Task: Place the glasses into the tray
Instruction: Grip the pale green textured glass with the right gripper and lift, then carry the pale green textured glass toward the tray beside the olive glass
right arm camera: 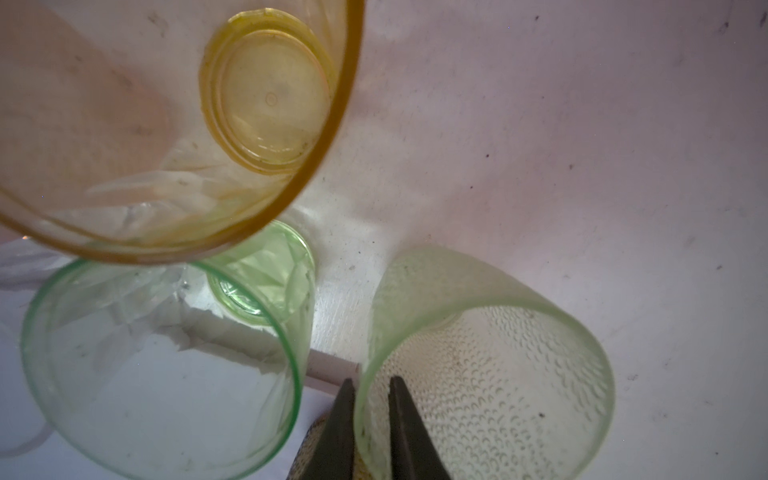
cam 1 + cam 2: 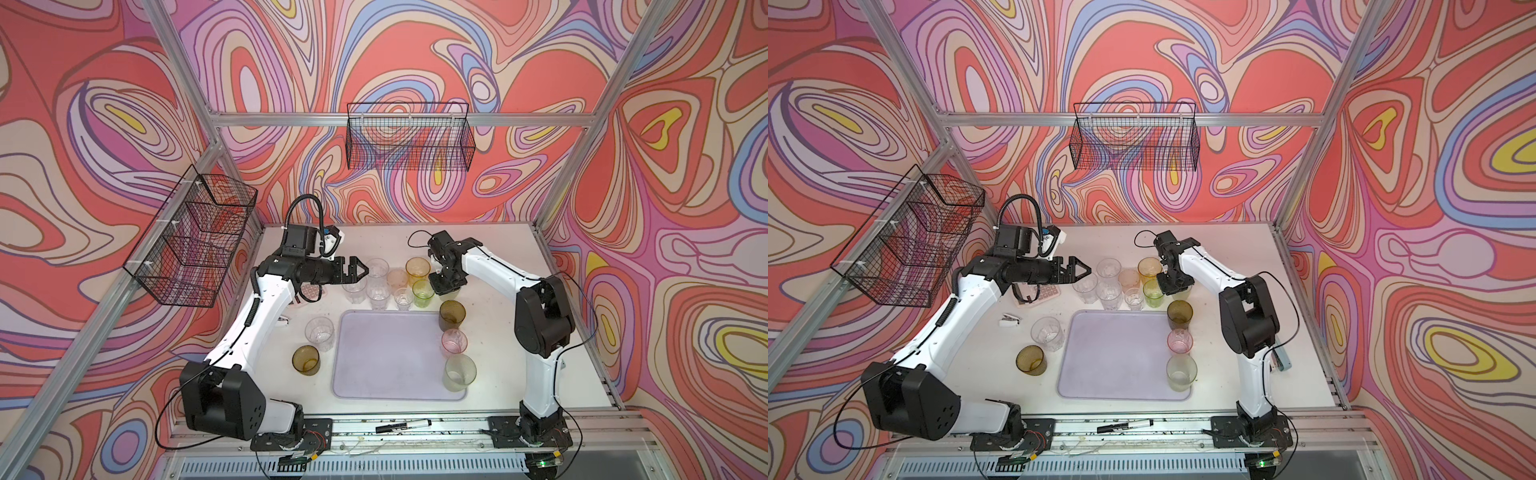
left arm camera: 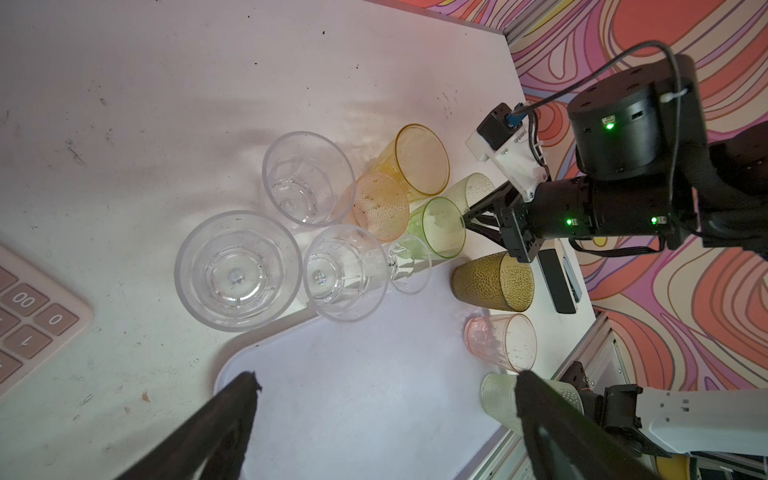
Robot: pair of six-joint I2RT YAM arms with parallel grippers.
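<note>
Tumbler, dimpled pale-green plastic, tool astride rim

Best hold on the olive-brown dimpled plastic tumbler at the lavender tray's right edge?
Pinch the rim wall of the olive-brown dimpled plastic tumbler from straight above, straddling it on the side facing away from the pale lavender tray. It stands upright, mouth open, and the pink tumbler sits close beside it, so wrapping the body looks tight.

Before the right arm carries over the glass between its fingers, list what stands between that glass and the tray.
The olive-brown glass stands at the tray's far right corner, between the pale dimpled glass at the right gripper and the tray's middle.
</note>
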